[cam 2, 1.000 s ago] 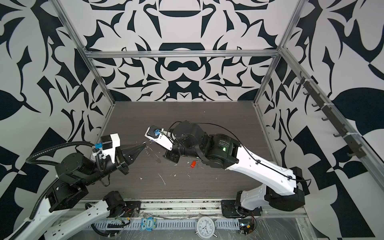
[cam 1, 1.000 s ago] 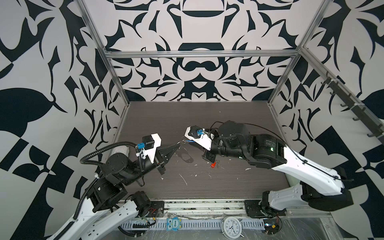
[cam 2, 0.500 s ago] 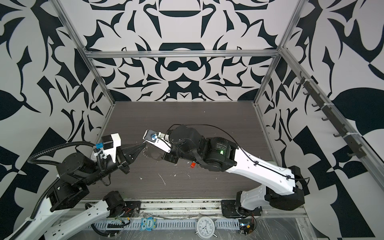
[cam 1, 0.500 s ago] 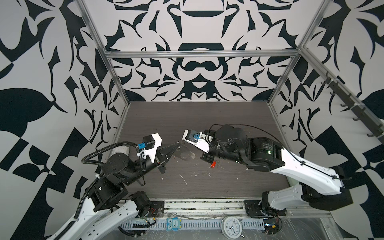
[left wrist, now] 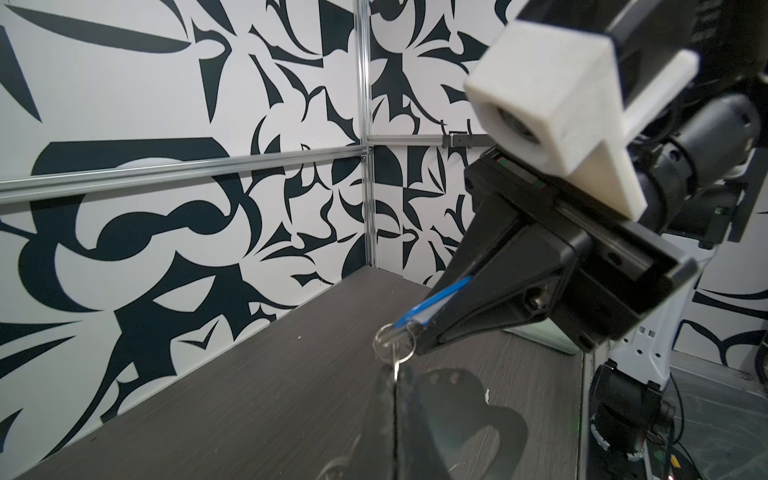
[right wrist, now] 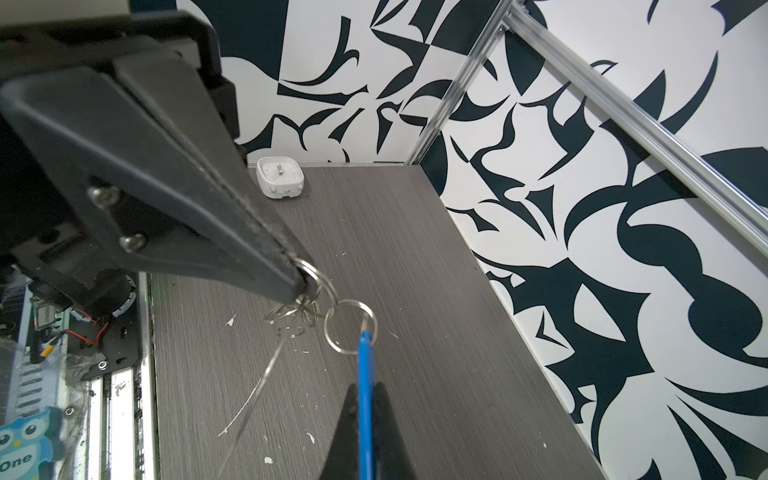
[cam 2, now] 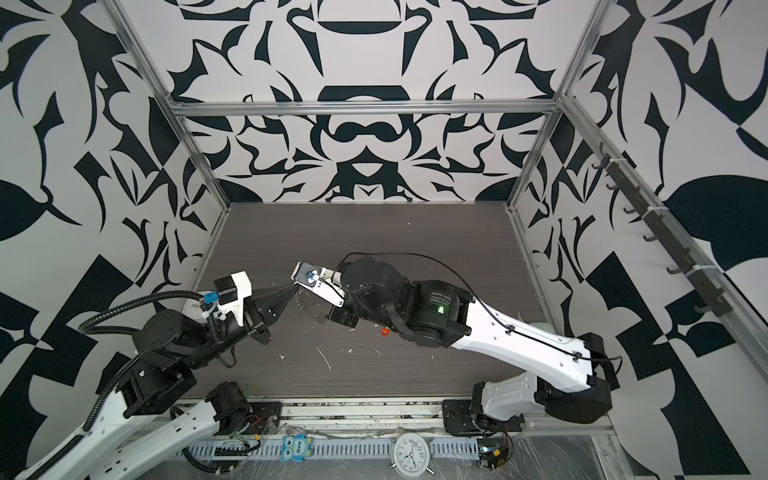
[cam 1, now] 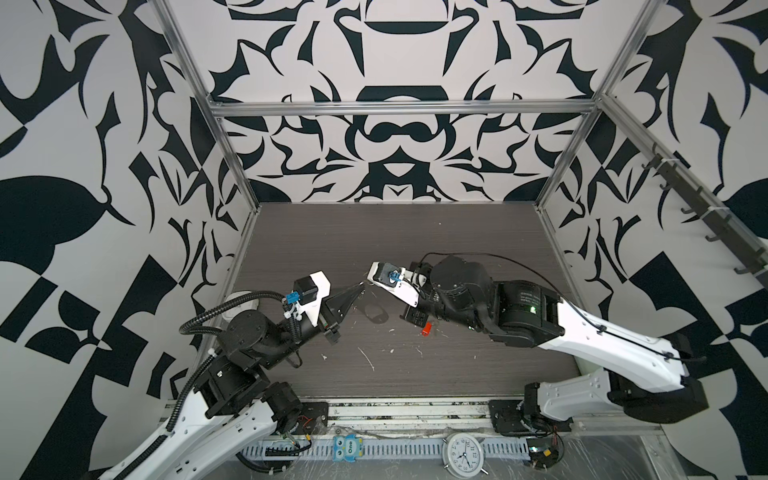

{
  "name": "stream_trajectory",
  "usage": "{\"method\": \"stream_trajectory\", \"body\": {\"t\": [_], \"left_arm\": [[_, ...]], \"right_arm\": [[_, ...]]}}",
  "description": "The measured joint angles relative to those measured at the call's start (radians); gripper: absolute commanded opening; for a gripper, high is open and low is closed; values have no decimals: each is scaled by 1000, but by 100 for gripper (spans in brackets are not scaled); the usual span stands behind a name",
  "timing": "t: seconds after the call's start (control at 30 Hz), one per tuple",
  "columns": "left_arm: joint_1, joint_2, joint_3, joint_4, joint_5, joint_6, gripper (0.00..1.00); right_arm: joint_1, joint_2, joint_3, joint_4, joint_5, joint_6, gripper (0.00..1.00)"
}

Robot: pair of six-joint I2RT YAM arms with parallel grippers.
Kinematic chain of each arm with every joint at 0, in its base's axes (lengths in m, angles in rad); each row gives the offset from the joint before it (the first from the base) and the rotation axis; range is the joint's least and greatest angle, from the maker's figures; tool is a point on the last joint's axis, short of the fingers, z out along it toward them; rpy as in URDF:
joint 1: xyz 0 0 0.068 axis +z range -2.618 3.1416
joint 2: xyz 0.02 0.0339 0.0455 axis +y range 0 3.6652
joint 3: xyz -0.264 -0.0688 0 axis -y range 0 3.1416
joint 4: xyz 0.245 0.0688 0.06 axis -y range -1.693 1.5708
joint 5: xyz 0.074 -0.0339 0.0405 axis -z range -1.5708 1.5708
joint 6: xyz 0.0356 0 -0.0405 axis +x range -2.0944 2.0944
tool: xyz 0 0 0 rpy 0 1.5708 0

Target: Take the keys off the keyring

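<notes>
Now the blue tag (right wrist: 365, 357) sits clamped in the right tool (right wrist: 365, 386)

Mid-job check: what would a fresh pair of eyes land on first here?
The two grippers meet tip to tip above the middle of the table: the right gripper has its jaws shut on the blue tag, and the left gripper pinches the keyring's silver clips linked to it. A red-orange tag lies on the table near the right arm.
</notes>
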Motion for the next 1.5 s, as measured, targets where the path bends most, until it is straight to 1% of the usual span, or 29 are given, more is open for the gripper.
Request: {"method": "stream_trajectory", "body": {"t": [0.23,0.47,0.77,1.07,1.5], "left_arm": [[0,-8,-114,208,50,34,0],[0,3,-119,289,78,66,0],[0,13,-119,314,85,97,0],[0,13,-119,303,85,117,0],[0,-2,-119,275,72,138,0]], "right_arm": [[0,-47,-47,47,-10,0,0],[0,-62,-78,80,-11,4,0],[0,-64,-80,98,-15,10,0],[3,-53,-61,80,-17,10,0],[34,-16,-21,34,45,8,0]]}}
